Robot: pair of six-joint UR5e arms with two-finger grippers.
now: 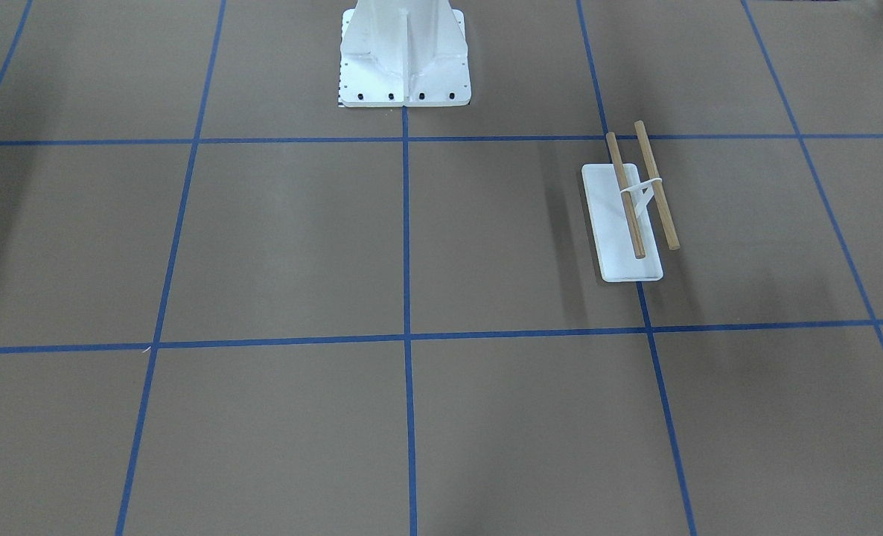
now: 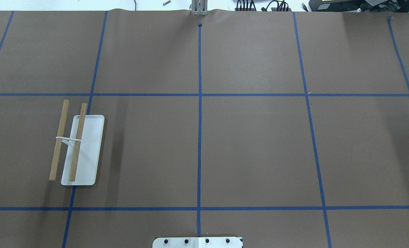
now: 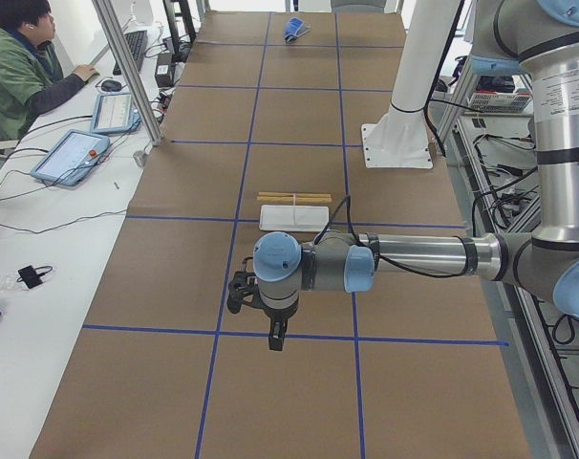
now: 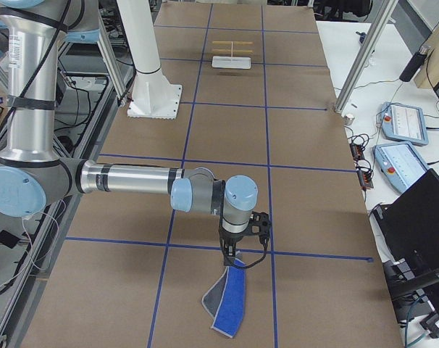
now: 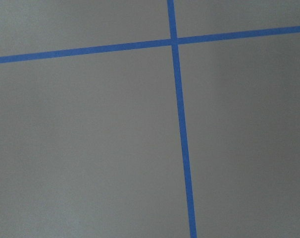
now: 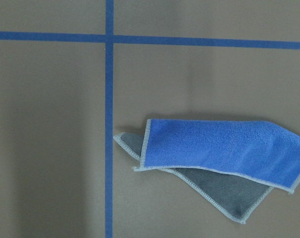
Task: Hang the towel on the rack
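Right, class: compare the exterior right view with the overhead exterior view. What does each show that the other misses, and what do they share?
Only exterior right: the towel, lying folded, and the right arm with its end effector over one corner of it. Only overhead: the bolt heads on the pedestal plate. Both: that pedestal, the rack with nothing hung on it, and the blue tape grid.

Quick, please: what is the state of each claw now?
Left claw: cannot be told; only a side view shows it.
Right claw: cannot be told, same reason.
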